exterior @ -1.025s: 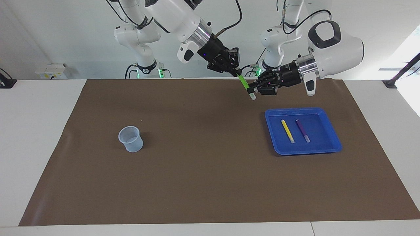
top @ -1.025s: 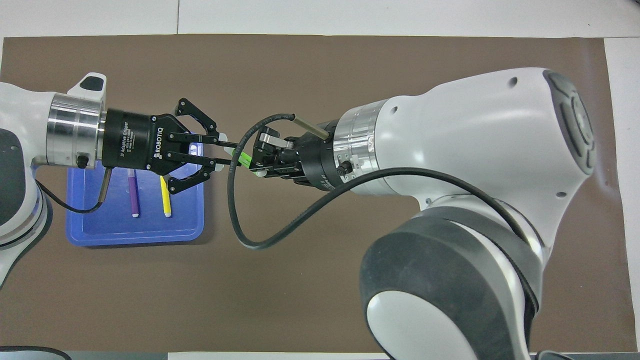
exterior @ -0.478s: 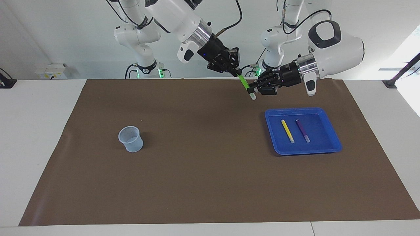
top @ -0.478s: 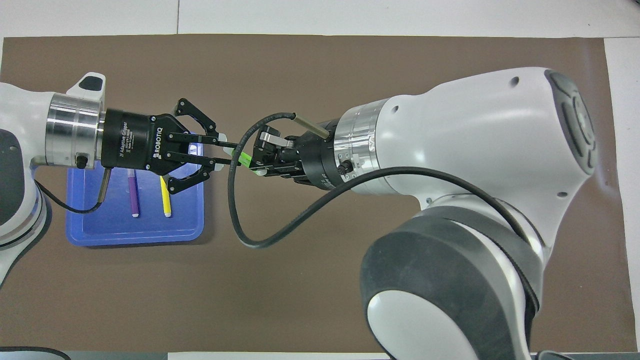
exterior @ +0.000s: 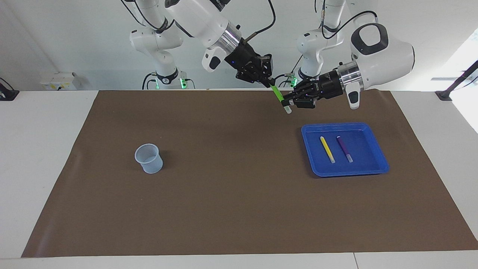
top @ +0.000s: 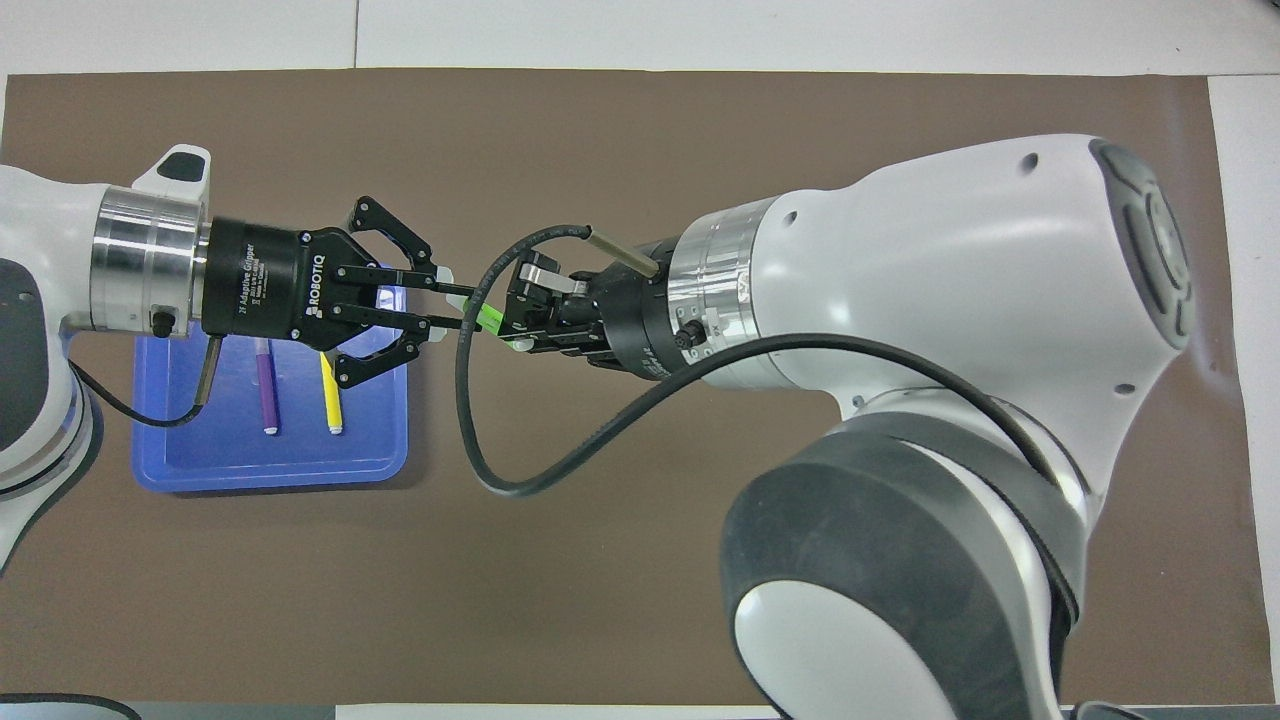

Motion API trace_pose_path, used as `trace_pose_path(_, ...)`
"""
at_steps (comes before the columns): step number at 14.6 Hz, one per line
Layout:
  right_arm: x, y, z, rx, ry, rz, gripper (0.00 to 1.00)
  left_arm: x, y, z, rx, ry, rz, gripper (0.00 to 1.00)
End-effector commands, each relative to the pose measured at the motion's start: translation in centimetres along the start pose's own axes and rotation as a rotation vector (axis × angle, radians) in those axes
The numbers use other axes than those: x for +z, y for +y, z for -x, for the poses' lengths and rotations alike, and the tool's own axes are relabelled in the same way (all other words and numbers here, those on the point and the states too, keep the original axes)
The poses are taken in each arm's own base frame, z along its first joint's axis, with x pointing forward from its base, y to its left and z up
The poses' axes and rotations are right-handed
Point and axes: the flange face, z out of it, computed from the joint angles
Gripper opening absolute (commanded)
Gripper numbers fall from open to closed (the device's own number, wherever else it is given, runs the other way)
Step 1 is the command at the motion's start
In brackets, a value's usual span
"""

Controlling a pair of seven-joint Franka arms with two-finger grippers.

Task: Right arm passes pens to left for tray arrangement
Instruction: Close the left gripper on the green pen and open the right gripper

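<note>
mid-handover. my right gripper is clamped on the top end of the green pen, my left gripper is pinched shut on its lower end just above the pale tip. both hold it at once, up in the air over the brown mat, just off the tray's corner toward the right arm's end.

pen hangs tilted, tip down. judging by looks: light, stiff plastic barrel, smooth so it can slip or rotate in a two-point pinch. best hold is mid-barrel, square across, not on the tapered tip. left grip sits low near the tip, so i expect the pen to want to pivot once right lets go. release right slowly, keep left tight.

yellow pen and purple pen lie in the tray side by side, roughly parallel, apart from each other. free floor beside the purple one for the green. pale-blue plastic cup stands on the mat toward the right arm's end, looks empty from here.

vs a second ago: basically nothing changed. both grippers same pose, both stayed shut, pen same angle, tray contents unmoved. right has not released yet.
</note>
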Motion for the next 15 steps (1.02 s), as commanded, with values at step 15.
trace_pose_path(15, 1.34, -0.35, 1.07, 0.005, -0.014, 0.026, 0.00, -0.62, 0.13, 1.15, -0.034, 0.017, 0.072, 0.00)
